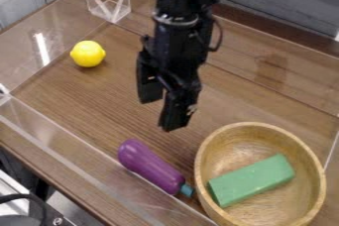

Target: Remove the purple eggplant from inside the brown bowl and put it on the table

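Table: dark brown wood-grain top, smooth with a soft sheen, fenced at its edges by low clear acrylic walls that catch the light. Brown bowl at lower right: wide, round, light wood with a thick rim and visible grain rings inside; biggest item on the surface. It holds only a green rectangular block, matte, flat-faced, lying slantwise across the bottom. Gripper: black, hard-edged, two long fingers pointing down, hanging above bare table near the middle, jaws spread wide with nothing between them. Purple eggplant: small, elongated, glossy plastic with a bright highlight along its back, teal-green stem end pointing toward the bowl; it lies flat on the table just outside the bowl's left rim, stem close to or touching the wall, cannot tell which. Yellow lemon: oval, smooth, sitting well apart at upper left. Judgement on progress: going by how things lie, the eggplant is still outside the bowl and resting on the table, not yet moved, so the task's end state is not met. Grasping and moving the eggplant is still left. The open fingers stand above and slightly behind the eggplant, not in contact with it.
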